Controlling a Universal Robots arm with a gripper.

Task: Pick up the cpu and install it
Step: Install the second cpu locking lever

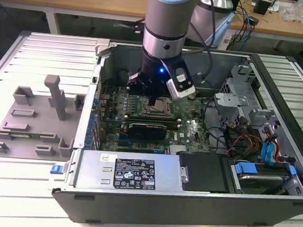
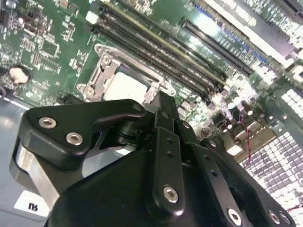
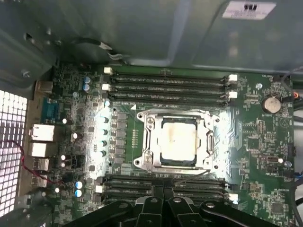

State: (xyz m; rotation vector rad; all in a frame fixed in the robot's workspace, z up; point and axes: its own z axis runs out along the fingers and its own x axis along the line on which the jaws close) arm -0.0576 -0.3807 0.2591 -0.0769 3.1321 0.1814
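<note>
Silver chip: the cpu (image 3: 178, 141) lies flat inside the socket frame (image 3: 147, 142) on the green motherboard (image 3: 265, 142).
Gripper: the gripper (image 2: 161, 106) hangs just above the socket's edge, beside the chip.
Fingers: drawn together, empty.
Direction: chip sits just ahead of the fingertips, below them.
Case: computer case (image 1: 281, 82) open.

The socket frame (image 3: 179, 140) is the landmark here. The cpu (image 3: 178, 141) lies flat inside it, its top open from above. Rows of memory slots (image 3: 168, 85) flank the frame on two opposite sides, low and close. The gripper (image 2: 161, 101) hangs just above the frame's edge. Beyond the slots a grey metal case wall (image 3: 142, 28) rises steeply. In the exterior view, loose cables (image 1: 229, 133) crowd toward the exterior view's right of the frame.
</note>
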